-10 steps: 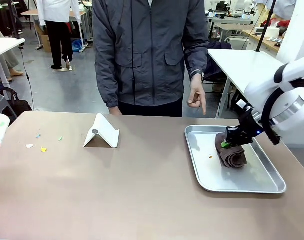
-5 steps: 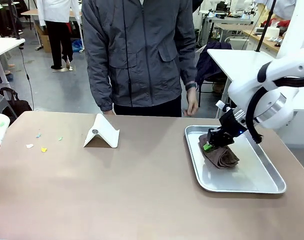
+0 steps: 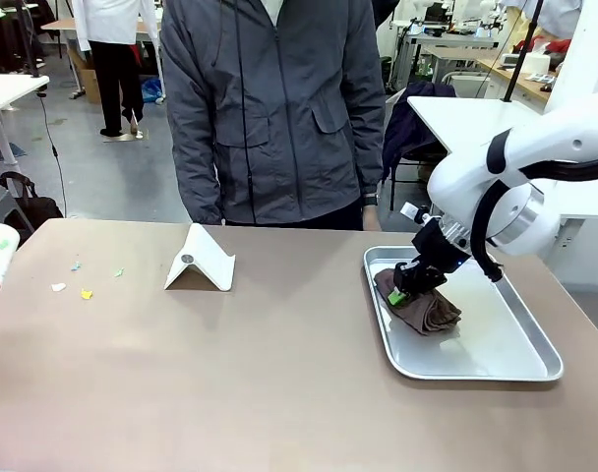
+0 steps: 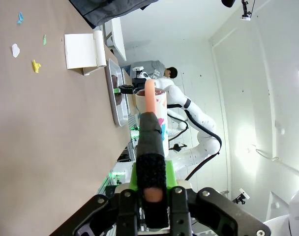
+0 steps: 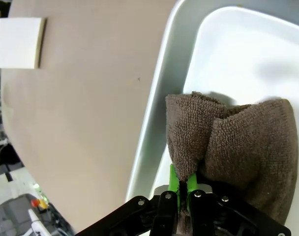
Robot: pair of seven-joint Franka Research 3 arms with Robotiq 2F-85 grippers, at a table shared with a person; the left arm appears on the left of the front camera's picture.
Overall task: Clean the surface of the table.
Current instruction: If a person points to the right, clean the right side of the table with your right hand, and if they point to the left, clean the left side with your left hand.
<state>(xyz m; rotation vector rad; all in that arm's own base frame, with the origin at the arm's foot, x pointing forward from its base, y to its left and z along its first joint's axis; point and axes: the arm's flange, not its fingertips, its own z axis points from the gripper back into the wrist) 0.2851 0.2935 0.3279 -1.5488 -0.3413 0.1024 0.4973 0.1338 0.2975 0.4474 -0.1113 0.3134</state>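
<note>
Inside the silver tray, my right claw was clamped shut on a fold of the brown towel.

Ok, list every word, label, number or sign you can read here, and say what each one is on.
No text here can be read.
White cup: pink and blue print, too blurred to read.
White folded stand: a round mark, no letters.
On the brown cloth, tray and table: no print visible.
</note>
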